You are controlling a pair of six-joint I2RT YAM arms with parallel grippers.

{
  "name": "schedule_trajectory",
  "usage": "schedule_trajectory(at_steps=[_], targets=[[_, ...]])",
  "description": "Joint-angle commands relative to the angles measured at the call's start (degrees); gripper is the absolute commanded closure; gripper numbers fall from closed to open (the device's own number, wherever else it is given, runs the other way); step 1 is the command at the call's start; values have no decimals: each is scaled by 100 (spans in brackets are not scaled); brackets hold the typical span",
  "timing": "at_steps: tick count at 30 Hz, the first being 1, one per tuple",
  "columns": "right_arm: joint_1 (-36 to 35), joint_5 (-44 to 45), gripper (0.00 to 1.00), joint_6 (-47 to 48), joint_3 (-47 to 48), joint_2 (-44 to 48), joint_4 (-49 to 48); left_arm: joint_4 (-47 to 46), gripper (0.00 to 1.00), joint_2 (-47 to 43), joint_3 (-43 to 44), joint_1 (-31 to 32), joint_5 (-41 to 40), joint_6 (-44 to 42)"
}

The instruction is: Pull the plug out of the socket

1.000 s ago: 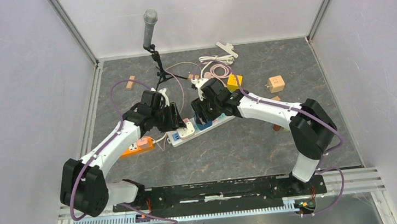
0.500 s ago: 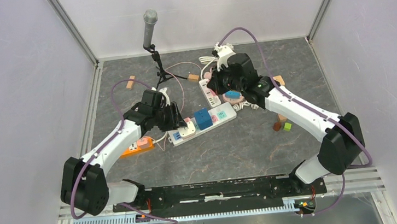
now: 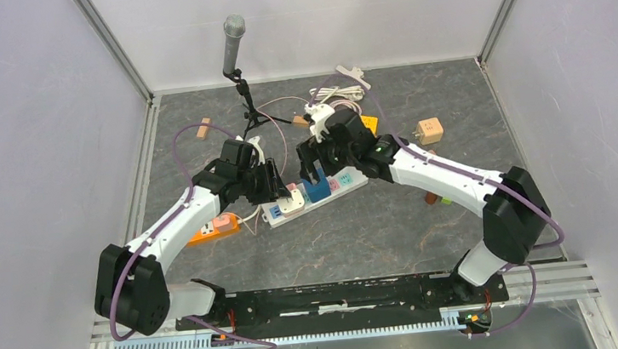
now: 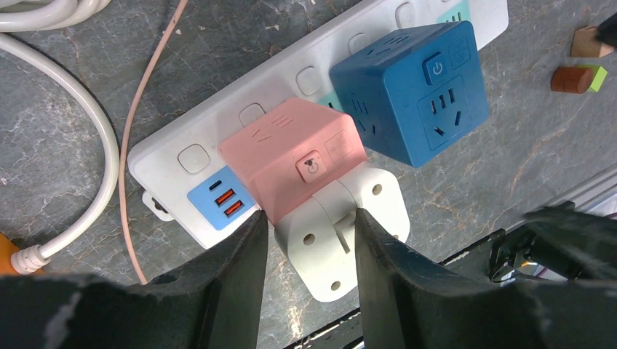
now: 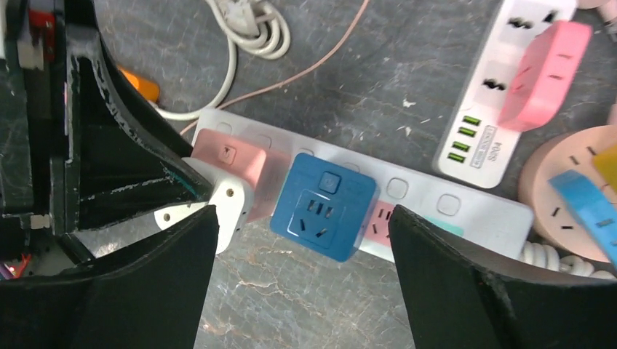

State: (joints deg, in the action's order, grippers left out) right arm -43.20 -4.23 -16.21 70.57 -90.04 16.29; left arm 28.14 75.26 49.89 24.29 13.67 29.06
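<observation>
The grey counter (image 3: 379,227) carries a white power strip (image 3: 349,182) lying slantwise, its long axis running near-left to far-right. The blue plug (image 5: 324,207) sits mid-strip, socket face up, between the wide-apart fingers of the right hand (image 5: 302,214). The left hand (image 4: 309,225) is clamped on the white plug (image 4: 327,251) on top of the pink plug (image 4: 291,156).

Lab test cell: blank panel walls (image 3: 19,125), aluminium framing (image 3: 112,45).
</observation>
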Motion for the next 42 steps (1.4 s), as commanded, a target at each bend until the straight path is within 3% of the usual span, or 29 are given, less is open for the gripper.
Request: schedule_trajectory(at_steps=[1, 11, 15, 16, 19, 21, 34, 39, 42], targets=[[-235, 346, 8, 52, 2, -295, 211, 1022, 50, 261, -287, -65, -998, -331], [-447, 574, 16, -80, 241, -1035, 418, 1022, 50, 318, -264, -65, -971, -365], [-485, 693, 26, -130, 297, -1153, 429, 1019, 50, 314, -260, -60, -993, -366], [-500, 757, 33, -138, 298, -1148, 429, 1019, 50, 318, -260, -64, -998, -366], [-502, 883, 79, -138, 381, -1074, 460, 1027, 50, 324, -260, -65, -1041, -373], [-506, 989, 100, -183, 470, -949, 474, 1033, 50, 330, -268, -58, -1081, -334], [-427, 1295, 100, -428, 383, 139, -128, 1105, 51, 449, -251, -64, -1132, -314], [-355, 2156, 100, -217, 358, 494, 73, 1132, 50, 369, -34, -64, -792, -279], [-127, 2659, 100, -63, 279, 753, 269, 1131, 43, 212, 234, -65, -693, -237]])
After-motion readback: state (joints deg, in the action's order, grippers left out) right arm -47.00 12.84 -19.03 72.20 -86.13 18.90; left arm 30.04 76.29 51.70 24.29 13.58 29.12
